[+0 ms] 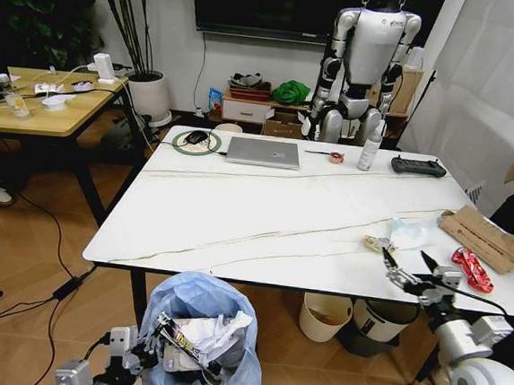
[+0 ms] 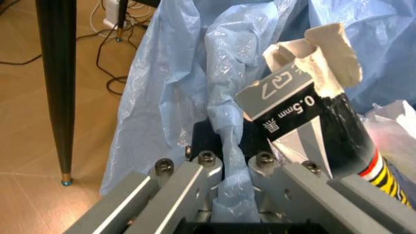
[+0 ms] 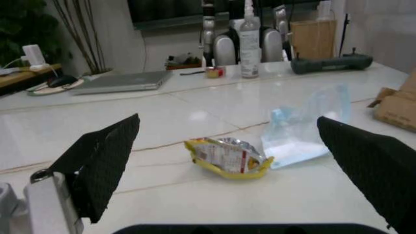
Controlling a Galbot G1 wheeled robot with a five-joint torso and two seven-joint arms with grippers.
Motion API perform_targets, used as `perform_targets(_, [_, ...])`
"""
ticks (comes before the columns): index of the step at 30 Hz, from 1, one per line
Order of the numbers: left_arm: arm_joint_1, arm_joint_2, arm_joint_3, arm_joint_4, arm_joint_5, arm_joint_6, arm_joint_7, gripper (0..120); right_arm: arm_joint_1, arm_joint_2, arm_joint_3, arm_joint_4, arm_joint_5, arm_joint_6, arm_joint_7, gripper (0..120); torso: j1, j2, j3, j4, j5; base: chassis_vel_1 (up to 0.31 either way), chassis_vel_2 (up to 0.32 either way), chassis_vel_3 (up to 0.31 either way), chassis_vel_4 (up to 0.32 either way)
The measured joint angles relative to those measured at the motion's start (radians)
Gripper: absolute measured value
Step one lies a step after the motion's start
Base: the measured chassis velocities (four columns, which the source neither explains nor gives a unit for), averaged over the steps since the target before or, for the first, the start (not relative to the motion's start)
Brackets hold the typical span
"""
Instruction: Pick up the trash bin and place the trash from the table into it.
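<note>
The trash bin [image 1: 200, 309], lined with a crinkly pale-blue bag [image 2: 175, 73], hangs low in front of the table's [image 1: 263, 220] near edge. My left gripper [image 1: 156, 335] is shut on a fold of the bag at the rim [image 2: 227, 165]. Inside the bin lie a printed black-and-yellow pack [image 2: 305, 117] and white tissue [image 2: 328, 48]. My right gripper [image 1: 406, 258] stands open just above the front right of the table, its wide-spread fingers [image 3: 104, 161] facing a yellow foil wrapper [image 3: 227, 157] and a clear plastic pack [image 3: 302, 131]. A red wrapper [image 1: 472, 268] and brown cardboard [image 1: 483, 237] lie to its right.
A silver laptop [image 1: 262, 152], a black remote controller [image 1: 418, 167], a bottle [image 1: 368, 153] and a tape roll [image 1: 336, 157] line the far edge. A cream bin [image 1: 325, 316] and a grey-and-white bin [image 1: 381, 319] stand under the table. A light-wood table [image 1: 40, 101] is at the left.
</note>
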Motion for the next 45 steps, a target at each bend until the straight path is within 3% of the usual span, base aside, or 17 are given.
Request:
perform_targets(6, [-0.018, 0.003, 0.017, 0.002, 0.001, -0.001, 0.0, 0, -0.129, 0.061, 0.056, 0.039, -0.039, 0.042, 0.005, 100, 0.0, 0.0, 0.0, -0.0004, -0.0005, 0.0, 0.0, 0.0, 0.0])
perform_targets(16, [-0.048, 0.032, 0.044, 0.016, -0.012, -0.001, -0.002, 0, -0.152, 0.19, 0.083, 0.017, -0.064, 0.069, -0.022, 100, 0.0, 0.0, 0.0, -0.0003, -0.0003, 0.0, 0.0, 0.0, 0.0])
perform_targets(30, [-0.047, 0.031, 0.039, 0.019, -0.027, 0.001, -0.006, 0, -0.113, 0.193, 0.082, -0.005, -0.042, 0.074, -0.032, 100, 0.0, 0.0, 0.0, 0.0, 0.0, -0.029, -0.032, 0.032, 0.039])
perform_targets(45, [-0.02, 0.046, 0.077, 0.009, -0.019, 0.005, -0.01, 0, -0.107, 0.186, 0.081, -0.022, -0.043, 0.084, -0.043, 100, 0.0, 0.0, 0.0, -0.0004, -0.0005, -0.158, -0.157, 0.146, 0.145])
